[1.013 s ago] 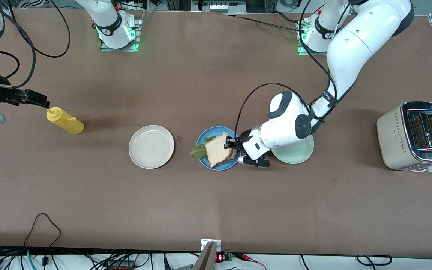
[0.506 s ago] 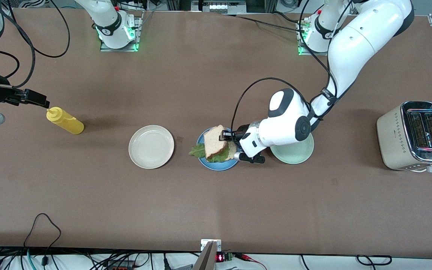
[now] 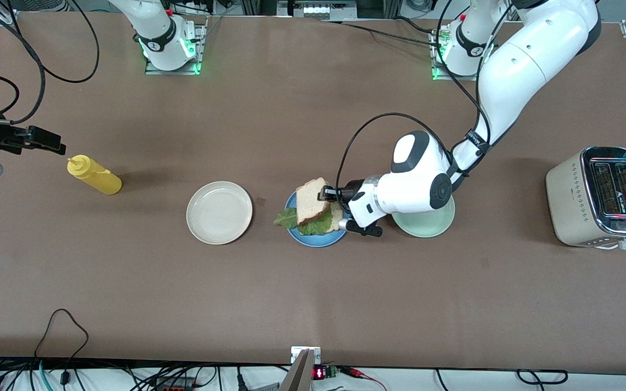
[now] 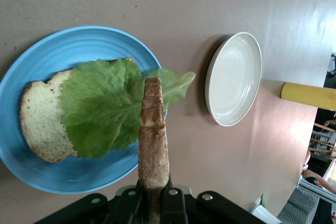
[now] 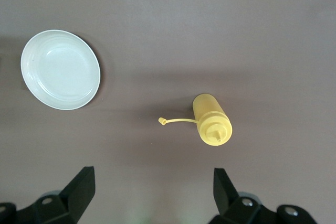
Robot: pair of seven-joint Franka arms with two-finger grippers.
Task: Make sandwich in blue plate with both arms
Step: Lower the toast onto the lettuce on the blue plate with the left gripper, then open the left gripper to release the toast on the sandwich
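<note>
Step in hand: topping the sandwich. Blue plate (image 3: 313, 239), between beige plate (image 3: 219, 212) and mint plate (image 3: 427, 225), carried bottom slice (image 4: 39, 119) w/ lettuce (image 4: 102, 106). Left gripper (image 3: 328, 194) over plate, jaws clamped on top slice (image 3: 311, 200), held edge-up. Next, prob.: lower flat onto lettuce, release. Right gripper (image 5: 152, 187) waited over mustard bottle (image 3: 94, 174), jaws wide apart, empty.

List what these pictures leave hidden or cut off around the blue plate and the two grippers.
- Front view: part of the round pale mint-green plate is hidden under the left arm's wrist.
- Front view: the left gripper, shut on the top light-brown toasted bread slice, covers part of the round blue plate.
- Left wrist view: green lettuce leaf hides much of the lower bread slice.
- Front view: the open right gripper shows, but its arm is cut off by the picture's edge.
</note>
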